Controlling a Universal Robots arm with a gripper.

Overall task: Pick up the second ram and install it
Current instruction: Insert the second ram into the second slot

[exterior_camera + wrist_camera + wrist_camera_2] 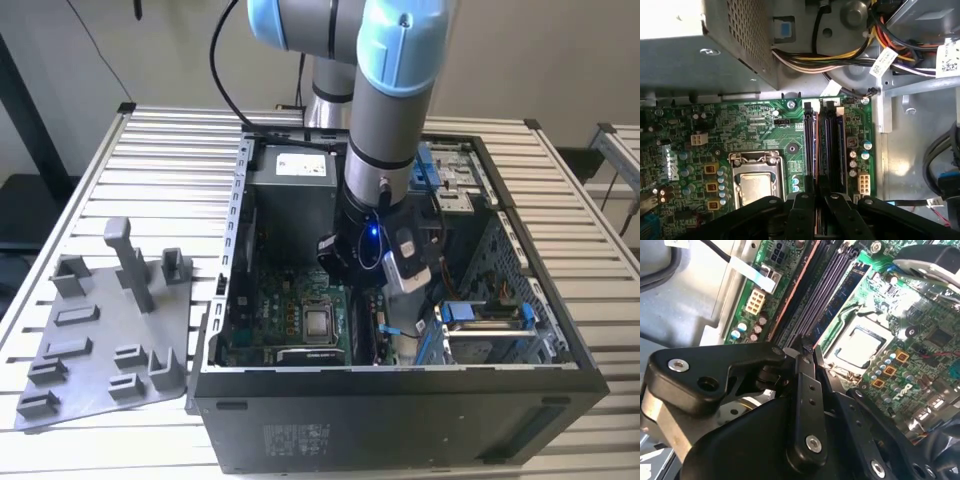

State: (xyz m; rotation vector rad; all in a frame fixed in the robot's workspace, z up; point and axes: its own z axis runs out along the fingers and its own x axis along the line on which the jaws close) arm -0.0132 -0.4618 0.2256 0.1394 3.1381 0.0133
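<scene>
My gripper (386, 300) is down inside the open computer case (400, 410), over the memory slots (826, 140) of the green motherboard. In the second wrist view a thin blue stick, the second ram (840, 300), stands in the slot nearest the processor socket (860, 345). Its near end runs in between my fingertips. The gripper (801, 351) is shut there, with the black fingers (802, 210) pressed close together right above the slot line. My fingers hide how deep the stick sits.
A grey moulded tray (100, 340) lies on the slatted table at the exterior view's left. The power supply (715, 40) and a cable bundle (840, 55) crowd the far end of the slots. Capacitors and a white connector (863, 184) sit beside them.
</scene>
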